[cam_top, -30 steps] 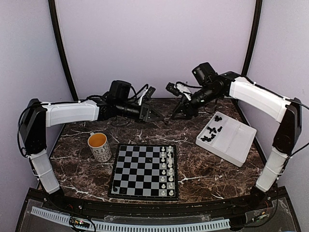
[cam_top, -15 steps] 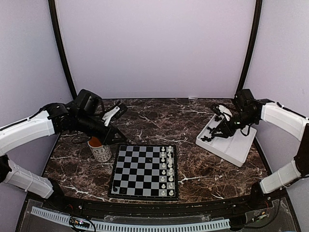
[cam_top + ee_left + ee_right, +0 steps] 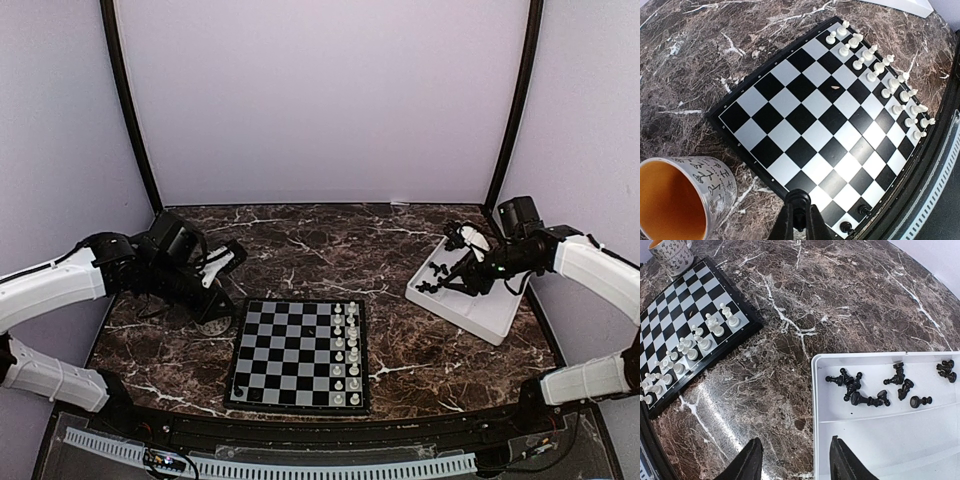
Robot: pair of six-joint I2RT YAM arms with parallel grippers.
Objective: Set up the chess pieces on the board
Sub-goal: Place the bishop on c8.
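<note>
The board [image 3: 290, 350] lies front and centre, and shows in the left wrist view [image 3: 805, 102]. My left gripper [image 3: 222, 296] hovers above its left edge, shut on a black chess piece [image 3: 799, 209]. Two black pieces [image 3: 854, 219] stand on the board's near-left corner. Several more black pieces [image 3: 432, 285] lie tipped over in the white tray [image 3: 485, 310]; the right wrist view shows them too [image 3: 860, 390]. My right gripper [image 3: 462, 268] is open and empty above the tray's near-left corner [image 3: 795, 462].
Two rows of white pieces [image 3: 346, 350] stand along the board's right side. A patterned mug [image 3: 677, 200] with an orange inside stands just left of the board, under my left arm. The tray [image 3: 880, 440] has a divider.
Both arms swung out from the back of the table. The left came forward to the mug and the board's left edge. The right moved right and now hangs over the tray.
</note>
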